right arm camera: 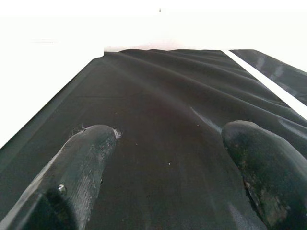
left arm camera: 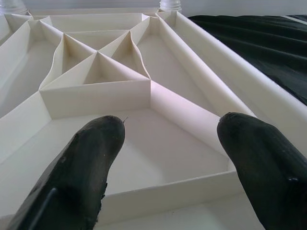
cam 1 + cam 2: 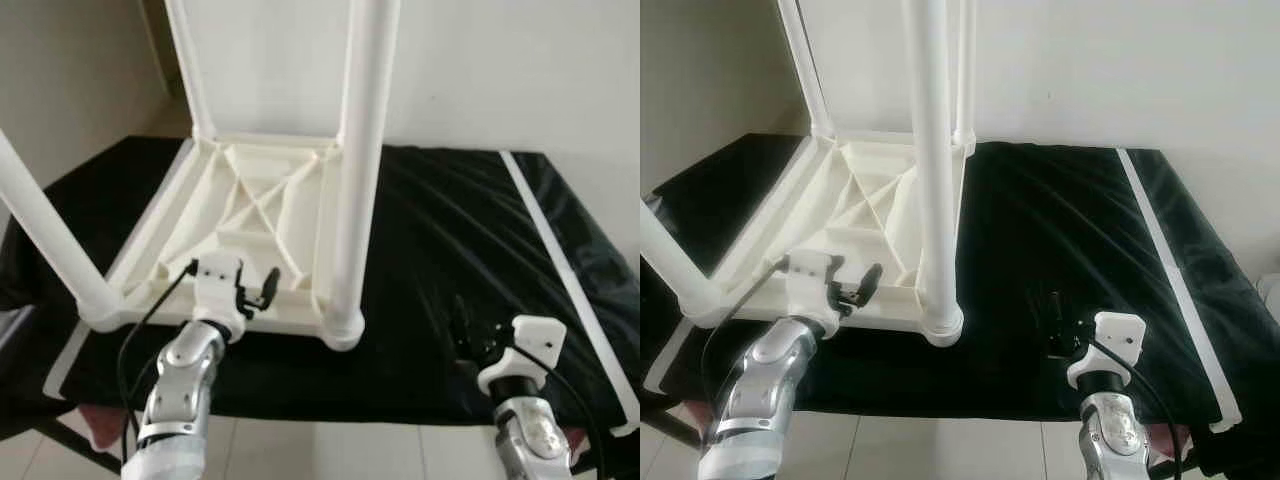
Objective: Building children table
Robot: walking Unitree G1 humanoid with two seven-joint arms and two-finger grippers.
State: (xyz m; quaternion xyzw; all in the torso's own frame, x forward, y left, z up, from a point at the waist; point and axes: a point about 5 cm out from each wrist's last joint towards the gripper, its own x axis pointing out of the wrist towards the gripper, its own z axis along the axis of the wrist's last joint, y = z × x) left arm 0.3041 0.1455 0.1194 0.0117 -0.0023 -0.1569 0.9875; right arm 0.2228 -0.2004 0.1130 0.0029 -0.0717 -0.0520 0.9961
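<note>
- The tabletop (image 3: 450, 230) is draped in black cloth, probably to protect the plastic and stop it sliding.
- The children table (image 3: 250, 215) lies upside down at the robot's left on it, ribbed underside up, so its legs (image 3: 355, 170) stand in their corner sockets.
- The left end effector (image 3: 255, 292), fingers spread, hovers over the near rim, seemingly poised to steady it.
- The right end effector (image 3: 1055, 325), also spread, waits low over bare cloth, well apart.

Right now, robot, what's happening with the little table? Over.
Left gripper open over upside-down table. Right gripper open above black cloth. Legs on. Nothing in the way.
</note>
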